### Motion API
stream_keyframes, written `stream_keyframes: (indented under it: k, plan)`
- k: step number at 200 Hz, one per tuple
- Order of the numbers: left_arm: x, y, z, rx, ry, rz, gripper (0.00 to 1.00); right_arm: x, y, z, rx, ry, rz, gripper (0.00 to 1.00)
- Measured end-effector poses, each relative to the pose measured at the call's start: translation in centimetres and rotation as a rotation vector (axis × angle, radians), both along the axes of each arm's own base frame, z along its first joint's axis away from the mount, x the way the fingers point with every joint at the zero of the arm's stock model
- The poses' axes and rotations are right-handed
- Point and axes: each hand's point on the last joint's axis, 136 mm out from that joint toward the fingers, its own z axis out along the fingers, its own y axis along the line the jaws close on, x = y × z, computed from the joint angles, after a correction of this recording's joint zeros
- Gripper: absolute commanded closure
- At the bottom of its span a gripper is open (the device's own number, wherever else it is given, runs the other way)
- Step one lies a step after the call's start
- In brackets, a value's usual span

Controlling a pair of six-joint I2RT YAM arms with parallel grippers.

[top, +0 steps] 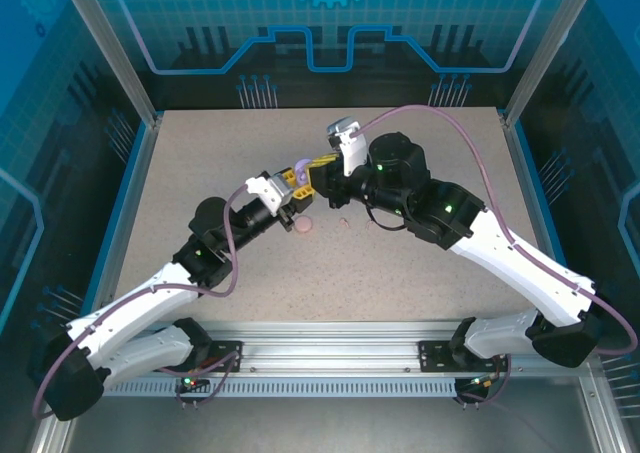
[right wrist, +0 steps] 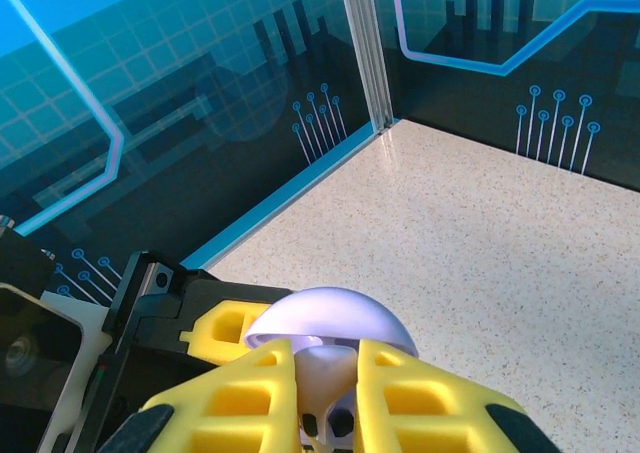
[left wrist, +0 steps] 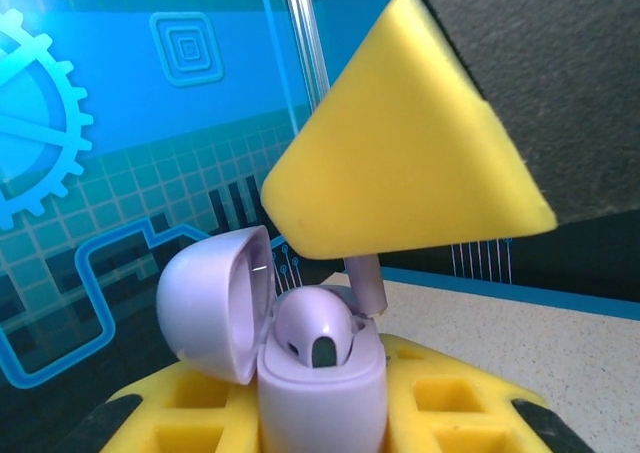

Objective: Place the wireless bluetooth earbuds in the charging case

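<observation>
The speckled beige table (top: 200, 173) sits inside blue-lit panelled walls (top: 100, 173), with a slanting metal post (top: 105, 43) at each far corner. In the overhead view, broad bare tabletop lies to the left of the tools, out to the table's left edge.

The left gripper (top: 288, 185) is raised over the middle of the table. Its yellow fingers are pressed on the body of the purple charging case (left wrist: 320, 393). The case stands open, and its domed lid (left wrist: 215, 298) hangs to the left of that grip.

On the table on the near side of the left gripper, and apart from it, lies a round pink disc (top: 304, 227). A smaller pale pink piece (top: 343, 221) lies just to the disc's right; it is too small to tell what it is.

The right gripper (top: 322, 170) meets the left one tip to tip above the open case. Its yellow fingers (right wrist: 420, 393) are drawn almost together and pinch a purple earbud (left wrist: 315, 328) by its head, with its thin stem pointing down. The stem's tip is at the case's rim; the other bud's head sits in the well.

To the right of and beyond the right gripper, the tabletop runs bare to the far wall and the right edge.
</observation>
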Motion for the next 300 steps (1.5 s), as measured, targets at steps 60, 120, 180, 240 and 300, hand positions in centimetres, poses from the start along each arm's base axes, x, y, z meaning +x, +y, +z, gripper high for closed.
stream_keyframes:
  k: [60,120,180,240,300]
  plan:
    - [0.0,0.0,0.0,0.003,0.004,0.000,1.00,0.1,-0.6,-0.9,-0.022,0.010,-0.028,0.85]
    - [0.0,0.0,-0.1,0.004,0.005,0.000,1.00,0.3,-0.8,-1.0,-0.024,0.009,-0.041,0.86]
    - [0.0,0.0,0.1,0.001,0.000,-0.001,1.00,-0.8,-1.5,1.2,0.031,0.001,-0.021,0.86]
    - [-0.1,-0.1,0.1,0.002,0.000,-0.008,1.00,-1.2,-1.6,3.5,0.075,-0.027,-0.008,0.86]
    - [-0.1,-0.1,0.1,0.001,-0.001,-0.008,1.00,0.1,-0.1,1.0,0.024,0.013,-0.010,0.86]
